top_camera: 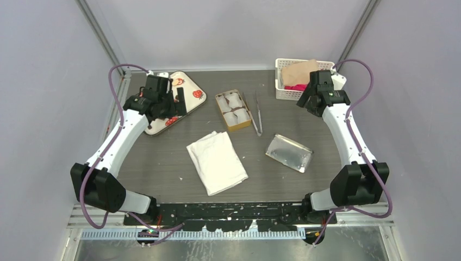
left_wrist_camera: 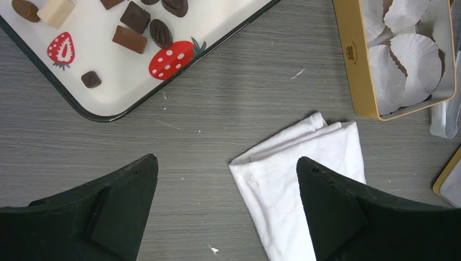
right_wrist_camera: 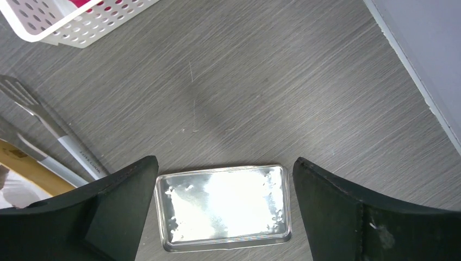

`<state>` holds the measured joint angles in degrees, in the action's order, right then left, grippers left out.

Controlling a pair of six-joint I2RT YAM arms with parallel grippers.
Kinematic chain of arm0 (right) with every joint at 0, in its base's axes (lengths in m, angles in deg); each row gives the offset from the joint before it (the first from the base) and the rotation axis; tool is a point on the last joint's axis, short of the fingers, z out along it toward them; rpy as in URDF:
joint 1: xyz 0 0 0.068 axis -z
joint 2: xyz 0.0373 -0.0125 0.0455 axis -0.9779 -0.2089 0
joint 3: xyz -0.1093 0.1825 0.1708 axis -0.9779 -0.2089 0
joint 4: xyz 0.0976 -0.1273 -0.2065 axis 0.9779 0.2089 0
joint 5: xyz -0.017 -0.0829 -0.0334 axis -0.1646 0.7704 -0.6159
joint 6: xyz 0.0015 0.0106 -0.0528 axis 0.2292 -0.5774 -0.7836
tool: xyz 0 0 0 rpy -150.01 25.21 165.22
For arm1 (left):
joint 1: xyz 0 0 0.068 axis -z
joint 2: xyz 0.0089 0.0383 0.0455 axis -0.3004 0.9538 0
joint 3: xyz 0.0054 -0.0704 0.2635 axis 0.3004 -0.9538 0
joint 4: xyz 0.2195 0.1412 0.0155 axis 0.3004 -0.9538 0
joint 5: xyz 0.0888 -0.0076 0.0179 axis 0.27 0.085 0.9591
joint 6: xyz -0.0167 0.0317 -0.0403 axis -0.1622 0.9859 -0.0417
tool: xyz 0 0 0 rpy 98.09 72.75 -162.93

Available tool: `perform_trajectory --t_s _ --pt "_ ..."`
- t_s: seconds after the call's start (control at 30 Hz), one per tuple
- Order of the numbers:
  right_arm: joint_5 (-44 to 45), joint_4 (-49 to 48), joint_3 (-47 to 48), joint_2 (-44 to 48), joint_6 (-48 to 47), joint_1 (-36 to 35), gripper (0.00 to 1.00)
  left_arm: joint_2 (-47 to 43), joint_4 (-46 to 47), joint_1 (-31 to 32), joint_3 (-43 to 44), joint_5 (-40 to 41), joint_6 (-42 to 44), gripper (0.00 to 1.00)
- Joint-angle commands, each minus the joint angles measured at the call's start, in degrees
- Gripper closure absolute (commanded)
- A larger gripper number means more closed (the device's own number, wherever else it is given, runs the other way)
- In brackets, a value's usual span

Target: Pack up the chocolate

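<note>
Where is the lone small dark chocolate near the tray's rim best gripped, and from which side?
Pinch the small dark chocolate across two opposite side faces, straight down from above. It looks like a low squarish block lying flat on the white tray, clear of the other pieces, and the rim nearby would likely block a sideways approach.

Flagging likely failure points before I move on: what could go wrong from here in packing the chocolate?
1. The chocolates lie close together on the tray; the left gripper, jaws wide open, may nudge neighbours while closing on one.
2. The paper cups in the gold tin overlap, so a dropped piece might land between cups.
3. The tongs lie right beside the tin and could get knocked.
</note>
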<state>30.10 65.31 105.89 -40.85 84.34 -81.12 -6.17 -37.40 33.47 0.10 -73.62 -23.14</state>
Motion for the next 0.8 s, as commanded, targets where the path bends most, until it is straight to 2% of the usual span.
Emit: perform_trajectory --t_s 0.0,0.2,0.3,0.4,0.53,0.63,0.77 --pt "3.37 0.19 2.40 -0.53 -0.47 -0.21 0.00 -1.18 0.54 -0.52 2.07 0.09 -0.64 0.02" --pt "-3.44 -3.35 1.29 0.42 -2.79 -0.88 0.00 -2.95 -0.17 -0.52 1.27 -1.59 0.56 0.04" --pt "-3.79 -6.53 1.01 0.53 -4.86 -4.79 0.00 -5.00 0.60 -0.52 -0.13 -3.95 1.50 0.05" --pt "-2.93 -6.35 3.42 -2.98 -6.09 -9.49 0.00 -7.60 2.75 -0.16 -2.34 -3.20 1.58 0.06" --pt "-6.29 -6.96 7.56 -10.57 -5.95 -13.05 0.02 -10.96 5.92 1.06 -5.79 -0.89 1.98 0.06" --pt "-8.42 -7.00 11.54 -16.98 -5.80 -14.02 0.07 -12.30 6.85 1.50 -7.55 -0.78 1.84 0.06" --pt "-10.74 -6.27 16.91 -25.16 -5.94 -14.64 0.24 -11.45 5.12 1.63 -6.98 -1.45 1.35 0.07"
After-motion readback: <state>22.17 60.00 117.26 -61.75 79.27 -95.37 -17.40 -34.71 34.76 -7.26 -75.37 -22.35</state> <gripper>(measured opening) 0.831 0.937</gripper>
